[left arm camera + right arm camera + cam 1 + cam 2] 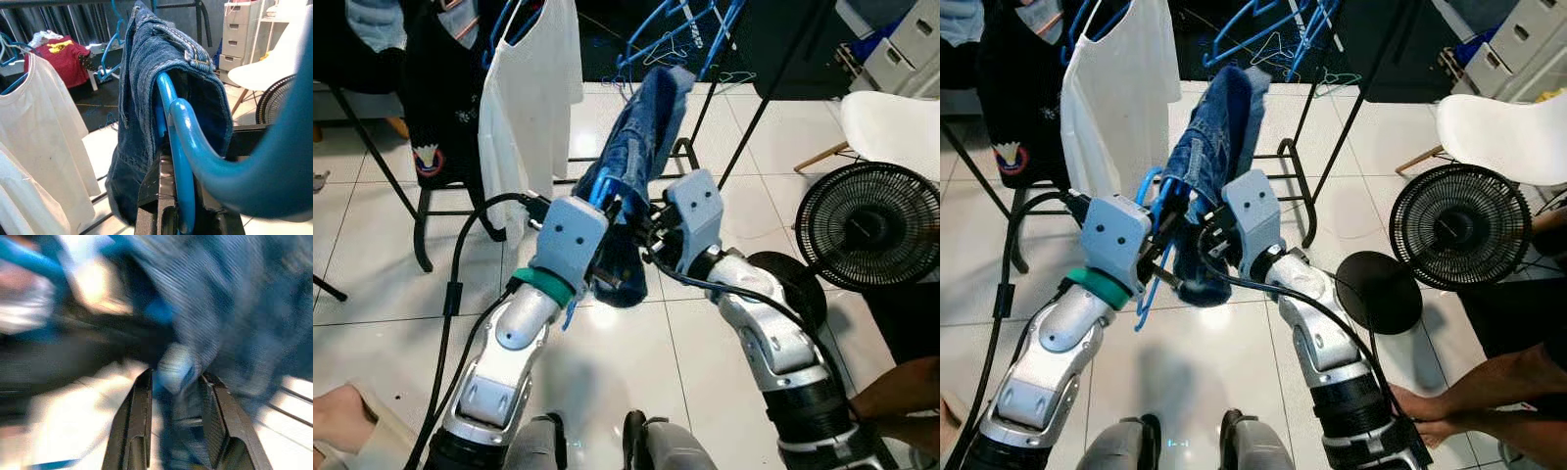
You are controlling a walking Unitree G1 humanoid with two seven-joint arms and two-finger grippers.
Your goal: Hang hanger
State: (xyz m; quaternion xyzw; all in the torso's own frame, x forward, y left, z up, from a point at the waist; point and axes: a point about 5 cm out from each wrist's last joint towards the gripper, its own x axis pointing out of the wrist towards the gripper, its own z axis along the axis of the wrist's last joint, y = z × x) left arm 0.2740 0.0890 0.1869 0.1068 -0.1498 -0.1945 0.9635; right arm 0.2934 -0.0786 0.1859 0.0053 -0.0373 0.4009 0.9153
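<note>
Holding a blue hanger (178, 161) between its fingers, the left claw (171, 215) is clamped on the plastic, raised in front of the robot above the tiled floor (607, 372). Jeans (641, 147) are draped over the hanger and stand up from it toward the rack (700, 39), their lower fold hanging between the two wrists. The right claw (173, 382) sits just beside the left one, its two fingers (139, 421) apart with a blurred fold of denim and a pale blue patch between them; whether they touch the cloth cannot be told. A white shirt (524, 108) and a dark garment (445, 88) hang at the robot's left, with more blue hangers (671, 34) on the rack behind. A black fan (871, 225) and a white chair (891, 127) stand at the right. A person's bare legs and feet are at the lower right by the right arm.
</note>
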